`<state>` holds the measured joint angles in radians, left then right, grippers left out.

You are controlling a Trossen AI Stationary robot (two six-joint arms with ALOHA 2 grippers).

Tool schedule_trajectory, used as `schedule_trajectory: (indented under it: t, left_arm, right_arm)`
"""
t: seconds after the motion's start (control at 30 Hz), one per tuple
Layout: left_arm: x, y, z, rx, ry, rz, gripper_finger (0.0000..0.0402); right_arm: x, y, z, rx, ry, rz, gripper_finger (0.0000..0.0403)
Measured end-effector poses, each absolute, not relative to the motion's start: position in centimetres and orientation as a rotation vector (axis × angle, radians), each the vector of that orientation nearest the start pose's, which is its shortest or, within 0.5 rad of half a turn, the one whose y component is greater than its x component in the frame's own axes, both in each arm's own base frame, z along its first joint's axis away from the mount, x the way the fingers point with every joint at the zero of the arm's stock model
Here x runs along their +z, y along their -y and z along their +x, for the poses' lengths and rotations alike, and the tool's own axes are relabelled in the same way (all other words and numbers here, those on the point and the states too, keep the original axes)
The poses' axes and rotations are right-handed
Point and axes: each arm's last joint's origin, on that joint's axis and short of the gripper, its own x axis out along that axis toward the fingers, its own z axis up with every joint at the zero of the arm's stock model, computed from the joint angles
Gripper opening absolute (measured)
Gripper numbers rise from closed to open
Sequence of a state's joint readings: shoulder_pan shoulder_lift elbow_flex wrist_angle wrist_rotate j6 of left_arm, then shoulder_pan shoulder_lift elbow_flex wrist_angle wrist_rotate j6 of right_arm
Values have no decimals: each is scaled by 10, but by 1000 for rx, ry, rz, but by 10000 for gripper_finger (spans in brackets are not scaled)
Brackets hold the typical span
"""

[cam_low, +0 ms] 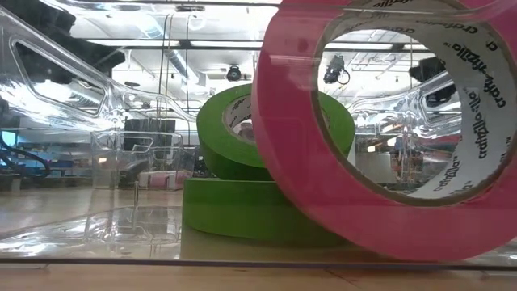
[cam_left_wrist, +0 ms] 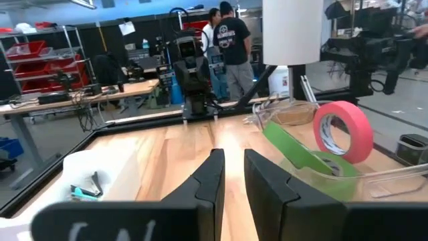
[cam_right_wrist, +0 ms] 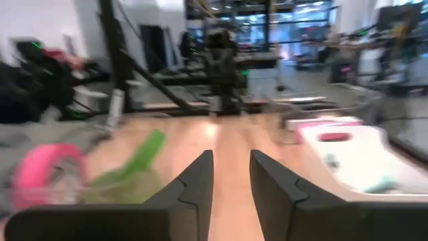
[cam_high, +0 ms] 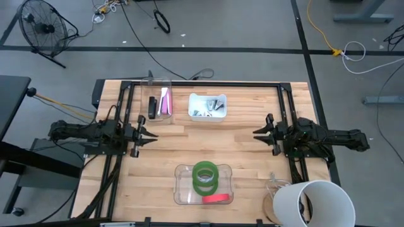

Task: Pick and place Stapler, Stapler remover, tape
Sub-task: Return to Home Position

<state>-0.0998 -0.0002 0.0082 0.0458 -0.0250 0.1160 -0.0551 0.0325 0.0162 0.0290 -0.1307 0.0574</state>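
Two green tape rolls point(cam_high: 204, 176) and one pink roll point(cam_high: 216, 198) lie in a clear bin point(cam_high: 180, 189) at the table's near middle. In the low view one green roll point(cam_low: 242, 212) lies flat, the second green roll point(cam_low: 234, 129) leans on it, and the pink roll point(cam_low: 388, 129) stands on edge. A black stapler and a pink one sit in a clear bin at the far left. Stapler removers point(cam_high: 208, 106) lie in a white tray. My left gripper point(cam_high: 155, 133) is at the table's left and my right gripper point(cam_high: 255, 133) at its right, both part open, empty and above the wood.
A white cylinder point(cam_high: 312, 203) stands at the near right corner beside a clear container point(cam_high: 276, 186). A black frame point(cam_high: 202, 84) runs along the table's far and side edges. Bare wood point(cam_high: 202, 142) lies between the two grippers. People stand in the room beyond the table point(cam_left_wrist: 234, 47).
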Motion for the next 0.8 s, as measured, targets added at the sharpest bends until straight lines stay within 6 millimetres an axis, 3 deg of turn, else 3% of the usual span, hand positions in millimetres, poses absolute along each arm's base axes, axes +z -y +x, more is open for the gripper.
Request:
schedule_trajectory:
  t: [0.23,0.5,0.8]
  left_arm:
    - [171,5,97,-32,56,114,60]
    - [171,2,97,0,55,115,60]
    - [171,9,97,-77,59,113,60]
  right_arm:
    - [164,4,102,8,-48,-7,100]
    - [167,-2,102,201,-22,-1,100]
    - [167,-1,102,189,-25,22,100]
